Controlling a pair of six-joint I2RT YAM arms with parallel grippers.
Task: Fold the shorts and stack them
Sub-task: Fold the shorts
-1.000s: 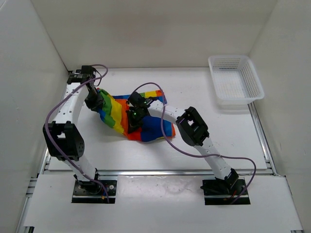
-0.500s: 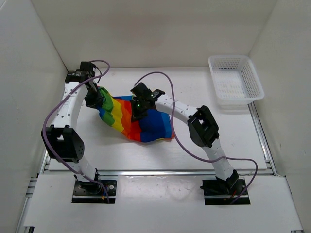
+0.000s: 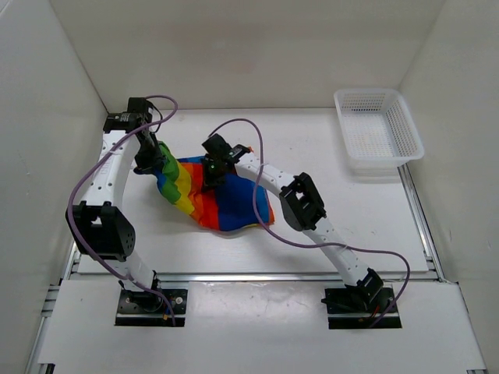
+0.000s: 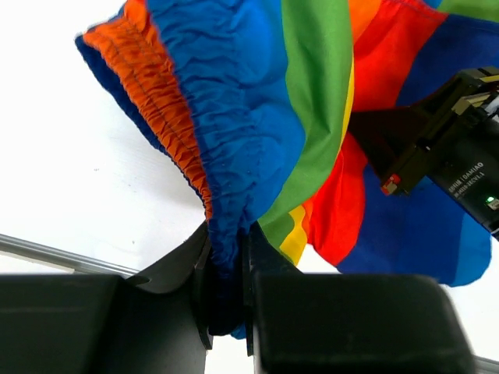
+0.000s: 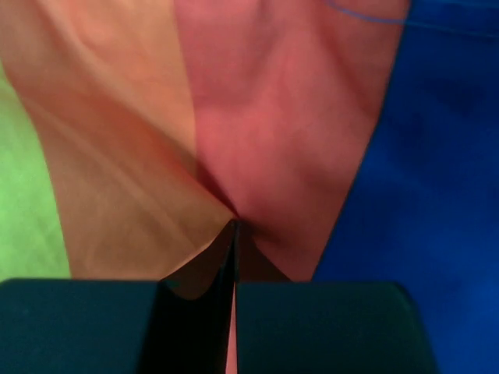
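While it was held at two points, the shorts lay bunched on the bench, left of centre.
You had the left gripper clamped on the gathered elastic waistband and the right gripper pinched tight on a red-orange fold. The cloth looked light, limp and crease-prone; the waistband or a hem was judged your firmest hold.

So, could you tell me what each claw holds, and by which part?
Both hold the shorts: the left claw pinches the gathered waistband; the right claw pinches a fold where the orange and red stripes meet.
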